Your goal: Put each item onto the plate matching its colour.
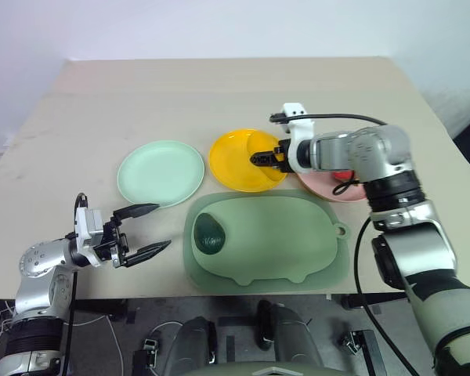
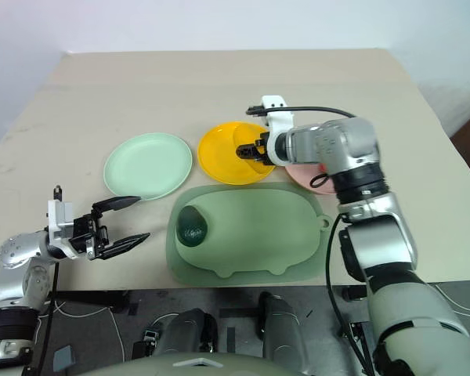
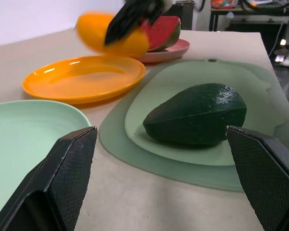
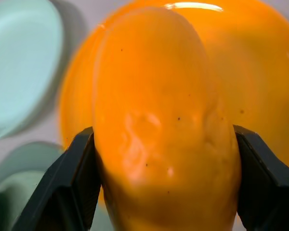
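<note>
Three round plates sit in a row on the pale surface (image 1: 219, 86), with a flat sage-green pig-shaped board (image 1: 282, 243) lying in front of them, nearer the robot. The mint green plate (image 1: 160, 172) on the robot's left holds nothing. The yellow plate (image 1: 239, 160) in the middle also has nothing resting on it, but the right gripper (image 1: 265, 159) hangs above its right half with its two black fingers closed on the yellow mango (image 4: 159, 125); the right wrist view shows a finger pressed against each side of the mango, with the yellow plate beneath it. In the left wrist view the mango is clear of the plate, held in the air. The pink plate (image 1: 329, 188) on the robot's right, largely hidden behind the right arm in the head views, carries the red watermelon wedge (image 3: 161, 31), which rests on it with its green rind toward the board. The dark green avocado (image 1: 210, 233) lies on the left part of the pig-shaped board, in front of the gap between the mint green and yellow plates, on no plate. The left gripper (image 1: 145, 231) hovers near the surface's front left edge, its fingers spread wide and holding nothing, pointing across toward the avocado and well apart from it.
</note>
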You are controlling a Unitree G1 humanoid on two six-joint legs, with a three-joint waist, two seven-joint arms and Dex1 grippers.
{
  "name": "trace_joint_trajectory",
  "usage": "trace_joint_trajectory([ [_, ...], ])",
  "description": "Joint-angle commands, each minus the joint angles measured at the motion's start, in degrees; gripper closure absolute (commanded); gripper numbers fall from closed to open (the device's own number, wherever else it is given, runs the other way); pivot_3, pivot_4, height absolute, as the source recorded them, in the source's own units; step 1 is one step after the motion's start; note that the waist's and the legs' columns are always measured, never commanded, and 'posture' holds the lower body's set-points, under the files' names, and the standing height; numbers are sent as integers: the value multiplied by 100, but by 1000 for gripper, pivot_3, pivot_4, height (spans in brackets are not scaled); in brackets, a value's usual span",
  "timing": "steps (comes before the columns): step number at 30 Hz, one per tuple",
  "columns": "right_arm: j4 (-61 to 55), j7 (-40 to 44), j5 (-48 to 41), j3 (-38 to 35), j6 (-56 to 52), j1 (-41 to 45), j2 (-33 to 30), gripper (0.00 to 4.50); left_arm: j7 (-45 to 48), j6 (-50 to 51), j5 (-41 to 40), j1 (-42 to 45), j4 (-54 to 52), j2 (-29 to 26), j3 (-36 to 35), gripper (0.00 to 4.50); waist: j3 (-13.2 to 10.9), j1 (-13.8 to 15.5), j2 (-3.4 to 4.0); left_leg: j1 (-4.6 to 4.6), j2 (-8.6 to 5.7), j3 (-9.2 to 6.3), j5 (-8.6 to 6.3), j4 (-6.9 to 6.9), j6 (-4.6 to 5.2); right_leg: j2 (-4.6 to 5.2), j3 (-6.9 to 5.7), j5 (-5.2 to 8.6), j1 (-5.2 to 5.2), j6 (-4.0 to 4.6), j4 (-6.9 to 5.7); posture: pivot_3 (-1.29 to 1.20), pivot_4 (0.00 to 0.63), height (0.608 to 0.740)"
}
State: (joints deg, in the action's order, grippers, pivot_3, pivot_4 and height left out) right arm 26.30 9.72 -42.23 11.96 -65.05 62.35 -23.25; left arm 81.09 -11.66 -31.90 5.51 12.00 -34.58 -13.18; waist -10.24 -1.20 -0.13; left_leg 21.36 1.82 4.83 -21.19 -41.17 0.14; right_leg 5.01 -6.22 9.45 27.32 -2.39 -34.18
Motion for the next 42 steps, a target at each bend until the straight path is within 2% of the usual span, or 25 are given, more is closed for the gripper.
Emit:
trace_joint_trajectory([
  [1, 340, 474, 564, -45, 470, 331, 187, 1323, 61, -101, -32, 15, 53, -40, -87, 0, 0, 5, 1, 0, 0, 0, 1, 0, -2, 0, 0, 0, 0, 0, 0, 0, 150, 733],
  [2, 482, 570, 704, -56, 579, 348, 273, 1323, 75, -131, -35, -2, 76, -38, -95, 0, 0, 5, 1, 1, 2, 0, 4, 0, -7, 1, 0, 0, 0, 0, 2, 0, 150, 733],
  [6, 499, 956, 1031, -201, 736, 350, 346, 22, 108, -195, -49, -76, 102, -33, -117, 0, -1, 23, 2, 2, 1, 0, 3, 0, -6, 4, 0, 0, -2, -1, 4, 0, 150, 733],
  [9, -129, 1380, 1014, -314, 532, 196, 97, 22, 143, -218, -69, -99, 116, -45, -129, 0, -2, 33, 3, 3, 2, -1, 4, 0, -7, 5, -1, 0, -1, -1, 4, 0, 150, 733],
  [13, -1668, 2371, 702, -457, 237, -424, -813, 22, 194, -216, -81, -30, 133, -84, -131, 0, -1, 73, 3, 4, 1, -8, 2, 1, -5, 6, -5, 0, -4, -1, 7, 0, 150, 733],
  [16, -2852, 3176, 472, -908, 506, -1377, -1762, 22, 276, -212, -94, 72, 165, -141, -126, 0, -1, 114, 1, 6, 0, -17, -1, 1, 1, 11, -13, 0, -10, -2, 12, 0, 150, 733],
  [19, -3449, 3784, 444, -1476, 1063, -2449, -2419, 22, 427, -208, -94, 220, 248, -198, -85, 0, -2, 134, -1, 3, -3, -10, -3, 1, 3, 11, -14, 0, -12, -3, 17, 0, 150, 733],
  [23, -3760, 4525, 577, -2000, 1939, -3651, -2946, 22, 646, -188, -80, 471, 352, -211, 33, 0, -3, 112, -2, -11, -3, -6, -1, -2, -1, 6, -10, 1, -15, -2, 19, 0, 150, 733],
  [27, -4095, 5254, 611, -2758, 2967, -5162, -3061, 22, 1108, -151, -26, 1251, 726, -176, 578, 0, -3, 189, -6, -20, -1, -12, 7, -4, -14, -5, -12, 2, -25, 0, 16, 0, 150, 733],
  [31, -4297, 5721, 993, -2871, 4048, -6128, -3032, 22, 1141, -314, -72, 1933, 1258, -236, 1283, 0, -3, 195, -9, -28, -5, -11, 7, -10, -14, -1, -9, 1, -36, 0, 16, 0, 150, 733],
  [35, -4381, 5729, 1131, -2938, 4615, -6602, -2819, 22, 1141, -611, -196, 2690, 1886, -261, 2168, 0, -6, 192, -14, -52, -6, -13, 6, -9, -12, -2, -9, 1, -59, 0, 19, 0, 150, 733],
  [38, -4511, 5566, 1095, -2972, 4601, -6763, -2714, 22, 1141, -832, -369, 3172, 2280, -270, 2852, 0, -8, 193, -17, -90, -6, -15, 4, -2, -9, -3, -3, 3, -86, 1, 23, 0, 150, 733],
  [42, -4748, 5243, 1187, -3038, 4509, -7079, -2627, 22, 1141, -976, -666, 3812, 2729, -196, 3843, 0, -9, 199, -19, -92, -6, -23, 2, -1, -7, -2, 1, 3, -87, 1, 23, 0, 150, 733],
])
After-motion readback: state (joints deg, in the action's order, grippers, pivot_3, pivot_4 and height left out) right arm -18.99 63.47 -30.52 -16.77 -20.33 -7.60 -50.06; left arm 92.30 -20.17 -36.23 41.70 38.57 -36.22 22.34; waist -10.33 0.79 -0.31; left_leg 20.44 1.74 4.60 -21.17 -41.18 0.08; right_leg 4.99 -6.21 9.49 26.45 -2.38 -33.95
